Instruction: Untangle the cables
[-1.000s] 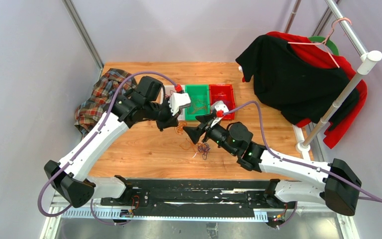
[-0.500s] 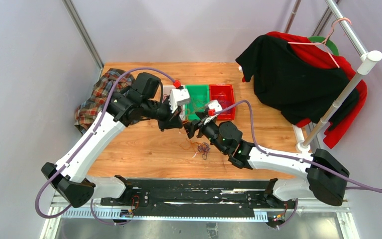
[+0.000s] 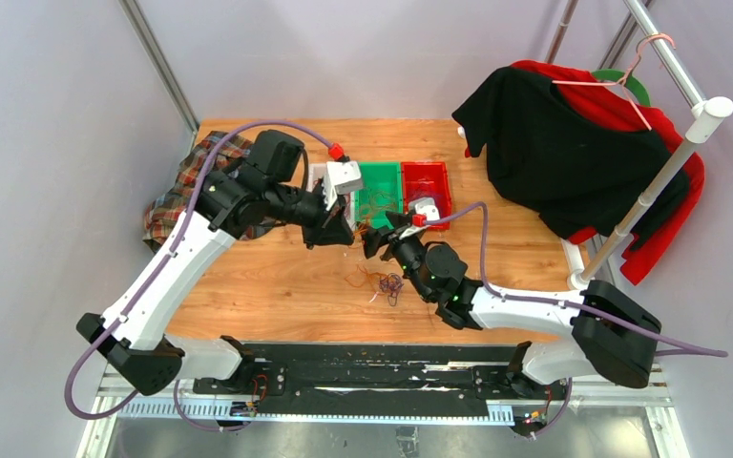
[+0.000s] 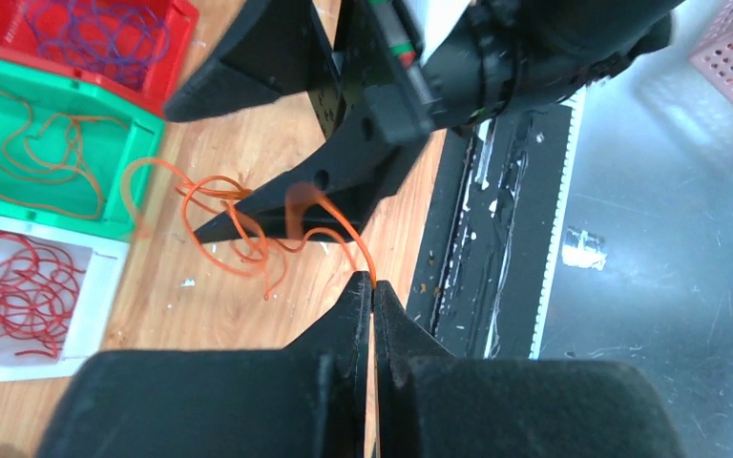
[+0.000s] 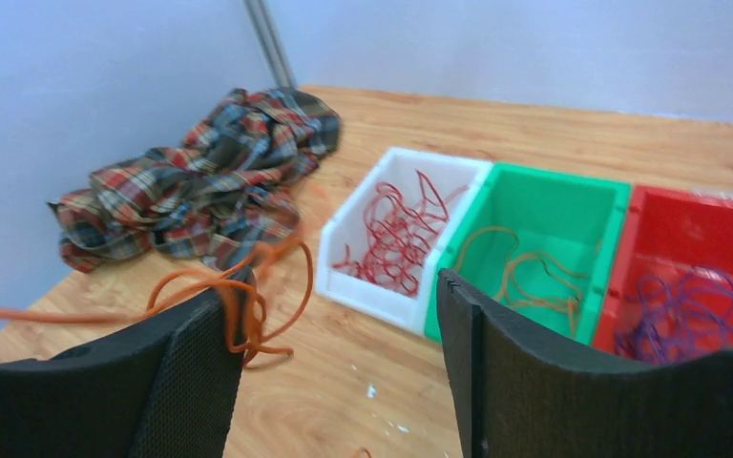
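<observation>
My left gripper (image 3: 345, 232) (image 4: 372, 284) is shut on a thin orange cable (image 4: 248, 239) that runs from its tips in loops over the wood. My right gripper (image 3: 374, 241) (image 5: 344, 281) is open just to the right of it, near the bins. The orange cable (image 5: 277, 258) hangs over its left finger (image 5: 186, 353), with nothing between the jaws. A small tangle of cables (image 3: 387, 283) in dark red, orange and purple lies on the table in front of both grippers.
Three bins stand in a row at the back. The white bin (image 5: 382, 305) holds dark red cables, the green bin (image 5: 611, 200) orange ones, the red bin (image 5: 668, 215) purple ones. A plaid shirt (image 3: 186, 186) lies at the left. Clothes hang on a rack (image 3: 573, 134) at the right.
My right gripper has moved toward the bins. My left gripper has drawn back slightly with the orange cable still in it.
</observation>
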Controlling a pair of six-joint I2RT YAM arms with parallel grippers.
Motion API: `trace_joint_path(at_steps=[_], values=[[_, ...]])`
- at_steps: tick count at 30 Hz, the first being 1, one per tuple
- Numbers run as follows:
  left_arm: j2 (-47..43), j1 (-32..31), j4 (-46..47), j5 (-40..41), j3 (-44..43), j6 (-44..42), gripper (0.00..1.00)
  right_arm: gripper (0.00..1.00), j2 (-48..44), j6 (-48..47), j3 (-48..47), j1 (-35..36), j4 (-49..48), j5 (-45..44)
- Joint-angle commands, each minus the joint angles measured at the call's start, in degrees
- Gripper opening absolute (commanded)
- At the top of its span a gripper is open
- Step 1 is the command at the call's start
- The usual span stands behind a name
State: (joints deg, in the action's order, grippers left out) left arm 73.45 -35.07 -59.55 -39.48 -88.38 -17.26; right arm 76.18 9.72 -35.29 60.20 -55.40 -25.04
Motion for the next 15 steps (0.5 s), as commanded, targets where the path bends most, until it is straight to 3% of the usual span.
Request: trace_joint_path(at_steps=[1, 5, 15], values=[[-0.92, -0.55, -4.34, -1.85, -6.04, 0.11, 0.01, 0.68, -0.96, 3.29, 5.44, -0.96, -3.10, -7.72], [-1.96, -0.61, -5.01, 0.60, -9.13, 1.46, 0.01, 0.62, -2.83, 8.79, 7.75, -3.86, 1.70, -6.24], [-0.85, -0.54, -6.81, 5.81, -18.93, 0.29, 0.00, 0.52, -6.26, 8.61, 12.39, -4.66, 3.99, -7.48]])
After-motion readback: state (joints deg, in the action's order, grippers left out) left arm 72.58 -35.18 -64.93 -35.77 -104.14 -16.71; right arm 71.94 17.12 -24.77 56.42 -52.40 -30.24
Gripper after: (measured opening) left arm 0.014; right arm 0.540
